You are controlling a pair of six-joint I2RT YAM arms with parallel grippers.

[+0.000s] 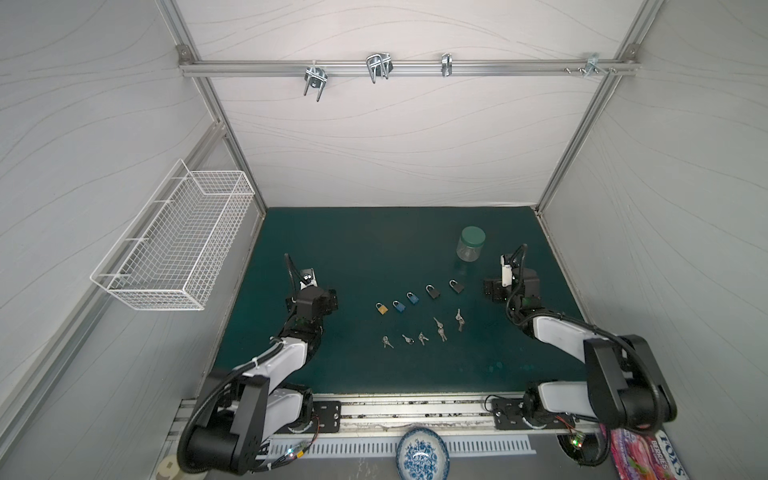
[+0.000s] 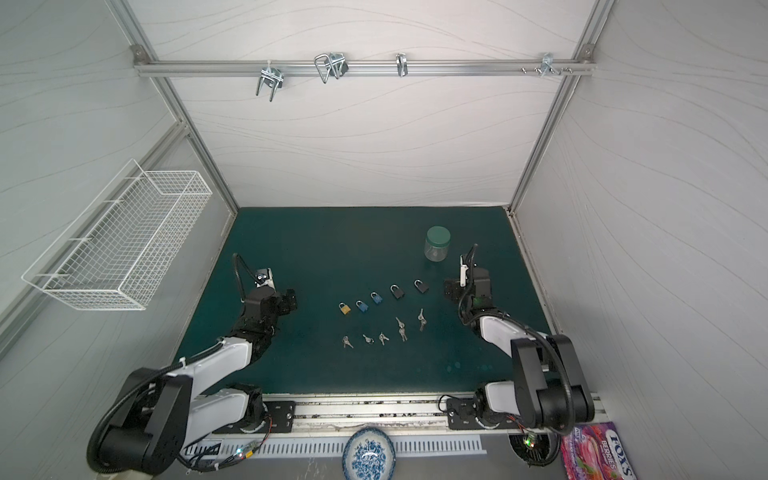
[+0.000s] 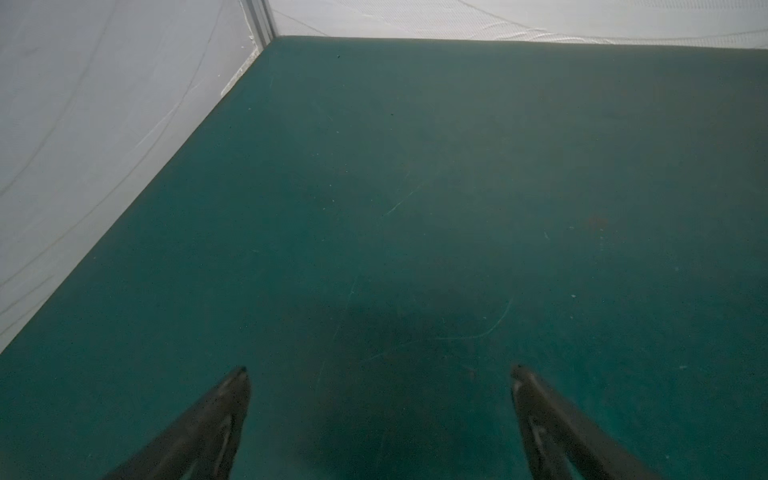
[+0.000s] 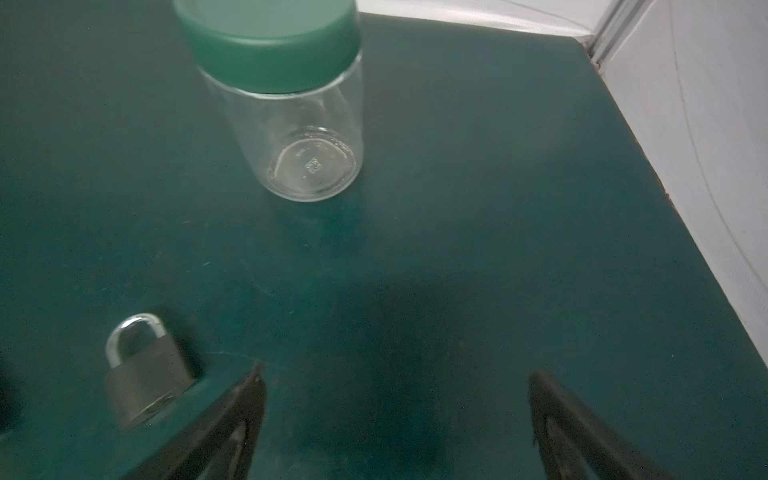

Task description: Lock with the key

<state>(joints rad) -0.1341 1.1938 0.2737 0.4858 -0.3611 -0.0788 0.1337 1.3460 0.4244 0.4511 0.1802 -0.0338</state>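
Several small padlocks lie in a slanted row mid-mat in both top views: a gold one point(image 1: 381, 308), two blue ones point(image 1: 399, 306) point(image 1: 412, 297) and two black ones point(image 1: 433, 291) point(image 1: 456, 286). Several key bunches point(image 1: 439, 329) lie in a row just in front of them. My left gripper point(image 3: 380, 369) hovers open over bare mat, left of the locks. At the right end of the row my right gripper point(image 4: 397, 371) is open and empty. Beside its finger lies the rightmost black padlock point(image 4: 145, 374), shackle closed.
A clear jar with a green lid point(image 1: 471, 244) stands behind the right gripper. A white wire basket point(image 1: 178, 241) hangs on the left wall and metal hooks point(image 1: 378, 66) hang on the back rail. A patterned bowl point(image 1: 422, 455) and a candy bag point(image 1: 648, 457) lie in front of the green mat point(image 1: 353, 249).
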